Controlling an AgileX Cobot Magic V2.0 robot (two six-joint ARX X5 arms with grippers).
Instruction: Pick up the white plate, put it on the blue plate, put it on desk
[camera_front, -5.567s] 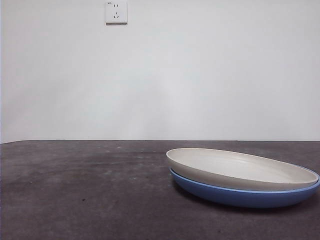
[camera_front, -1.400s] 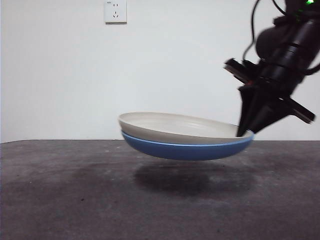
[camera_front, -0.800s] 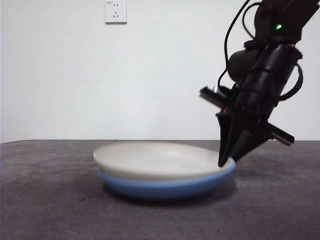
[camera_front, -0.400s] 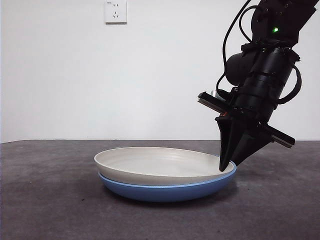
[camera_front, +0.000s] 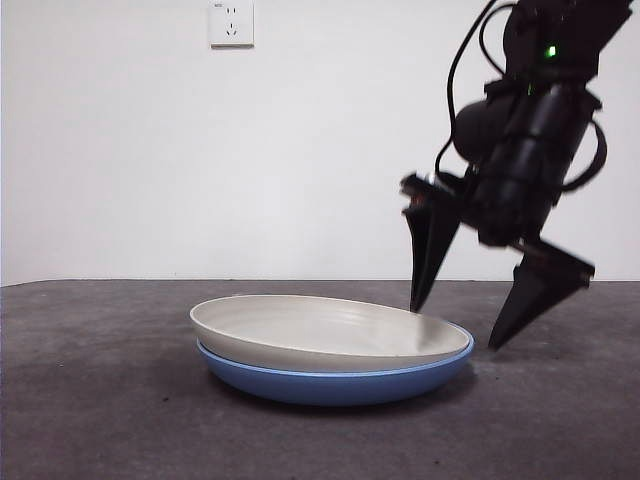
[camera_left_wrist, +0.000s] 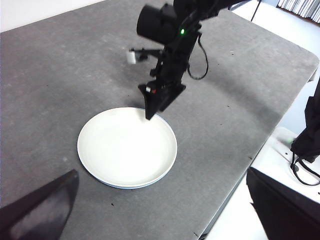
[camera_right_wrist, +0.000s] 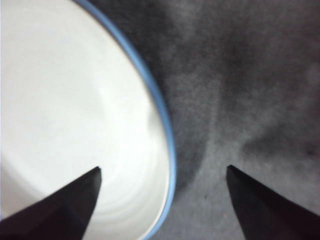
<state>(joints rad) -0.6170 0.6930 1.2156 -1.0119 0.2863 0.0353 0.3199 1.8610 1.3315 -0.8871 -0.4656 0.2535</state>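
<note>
Plates are sitting stacked on the desk (camera_front: 120, 400), the white plate (camera_front: 315, 330) nested in the blue plate (camera_front: 335, 380), directly under my right gripper (camera_front: 455, 325). I am hovering with jaws spread wide, straddling the rim at the stack's 3 o'clock side in the front view, touching neither plate. Open desk is lying all around. My left gripper (camera_left_wrist: 160, 210) is waiting well apart, jaws apart too.

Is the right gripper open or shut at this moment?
Open. The right gripper straddles the stacked plates' rim: one finger above the white plate, the other outside the blue plate, touching neither.
</note>
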